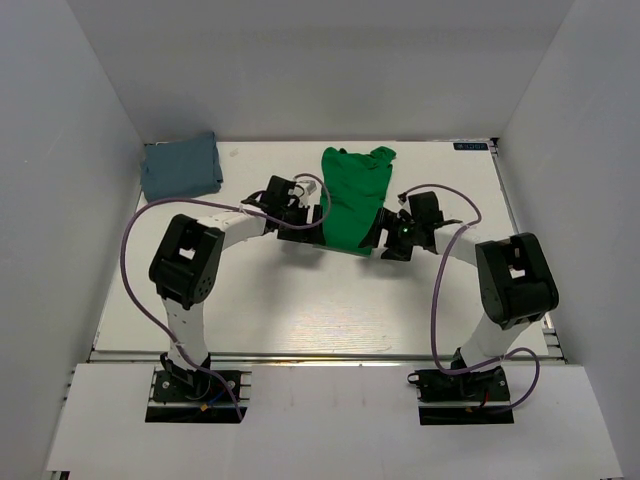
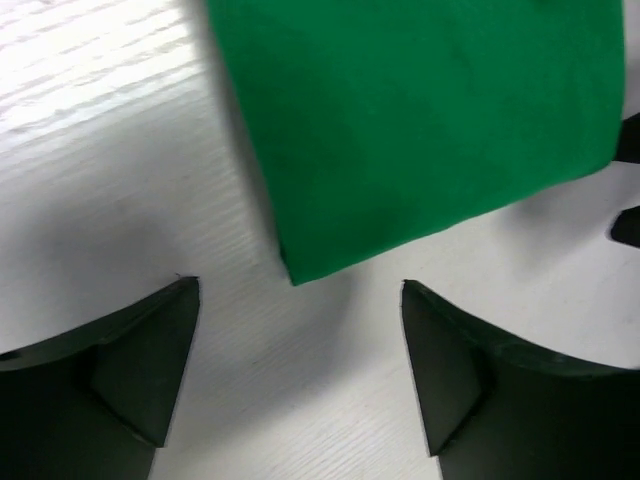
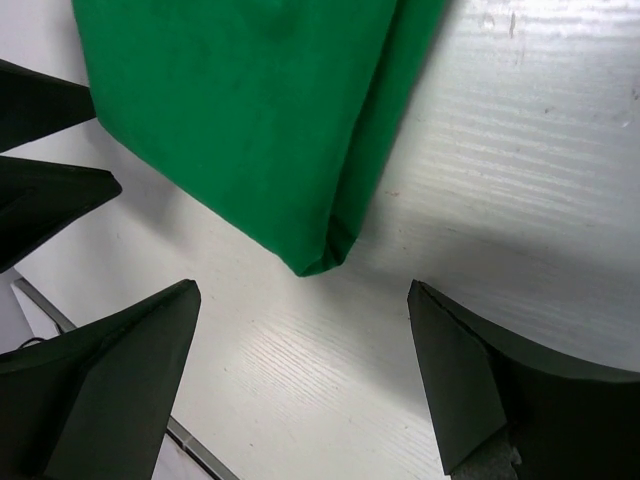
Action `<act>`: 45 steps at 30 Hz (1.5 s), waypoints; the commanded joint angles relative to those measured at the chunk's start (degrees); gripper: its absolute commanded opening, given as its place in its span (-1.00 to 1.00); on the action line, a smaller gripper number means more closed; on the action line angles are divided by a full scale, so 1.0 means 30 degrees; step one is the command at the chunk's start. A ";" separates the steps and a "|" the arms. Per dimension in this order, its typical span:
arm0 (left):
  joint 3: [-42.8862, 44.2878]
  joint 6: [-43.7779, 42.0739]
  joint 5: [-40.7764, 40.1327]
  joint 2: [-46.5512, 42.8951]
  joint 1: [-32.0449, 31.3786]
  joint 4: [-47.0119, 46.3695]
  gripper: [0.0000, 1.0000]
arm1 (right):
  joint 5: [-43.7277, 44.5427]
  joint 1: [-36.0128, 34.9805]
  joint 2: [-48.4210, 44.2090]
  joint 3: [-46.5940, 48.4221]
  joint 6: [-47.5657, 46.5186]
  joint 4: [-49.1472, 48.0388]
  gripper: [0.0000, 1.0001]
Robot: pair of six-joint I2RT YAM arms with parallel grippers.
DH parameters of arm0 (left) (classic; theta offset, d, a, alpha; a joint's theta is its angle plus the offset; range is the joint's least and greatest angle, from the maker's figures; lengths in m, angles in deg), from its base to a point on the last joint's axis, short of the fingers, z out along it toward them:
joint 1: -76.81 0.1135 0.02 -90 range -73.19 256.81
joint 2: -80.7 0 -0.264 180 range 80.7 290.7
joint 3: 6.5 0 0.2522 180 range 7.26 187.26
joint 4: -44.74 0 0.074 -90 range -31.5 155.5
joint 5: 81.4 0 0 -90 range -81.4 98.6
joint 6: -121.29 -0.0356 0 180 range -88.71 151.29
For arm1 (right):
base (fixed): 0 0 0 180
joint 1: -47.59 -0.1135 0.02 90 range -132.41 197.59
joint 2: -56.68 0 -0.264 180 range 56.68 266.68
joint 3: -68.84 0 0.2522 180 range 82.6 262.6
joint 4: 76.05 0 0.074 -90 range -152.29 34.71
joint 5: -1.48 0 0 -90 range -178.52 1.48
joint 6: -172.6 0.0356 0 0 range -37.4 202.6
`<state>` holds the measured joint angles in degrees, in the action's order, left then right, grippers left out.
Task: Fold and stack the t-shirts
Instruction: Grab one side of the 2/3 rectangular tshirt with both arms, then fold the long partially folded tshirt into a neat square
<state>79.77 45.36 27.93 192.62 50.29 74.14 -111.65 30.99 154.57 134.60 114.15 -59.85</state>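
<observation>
The bright green t-shirt (image 1: 355,195) lies partly folded as a long strip at the back middle of the white table (image 1: 300,310). My left gripper (image 1: 318,222) stands open at the strip's near left corner. In the left wrist view that corner of the green t-shirt (image 2: 420,120) sits just ahead of the open left gripper (image 2: 300,300), with only table between the tips. My right gripper (image 1: 385,240) is open at the near right corner. The right wrist view shows the folded corner of the green t-shirt (image 3: 250,120) just beyond the open right gripper (image 3: 303,300). The slate grey-blue t-shirt (image 1: 180,168) lies folded at the back left.
White walls (image 1: 80,150) close the table in on the left, right and back. Purple cables (image 1: 135,240) loop off both arms. The left gripper's dark fingers (image 3: 50,190) show at the left edge of the right wrist view.
</observation>
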 commanded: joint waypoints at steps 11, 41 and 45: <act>-0.0030 -0.0089 0.1173 0.0838 -0.0475 -0.1170 0.00 | -0.0725 -0.0150 0.1501 -0.0490 0.0587 -0.2657 0.01; -0.7350 0.0261 0.2811 -0.8202 -0.1879 -0.3194 -1.00 | -0.2045 -0.1380 -0.6340 -0.5933 -0.1377 -0.1082 -1.00; -0.9340 0.0964 0.3341 -1.1949 -0.2261 -0.3130 -1.00 | -0.0815 -0.1761 -1.0153 -0.6322 -0.1113 0.1378 -1.00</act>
<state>54.57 46.47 35.10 165.54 44.36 64.04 -115.46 26.14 130.07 115.70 111.33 -61.52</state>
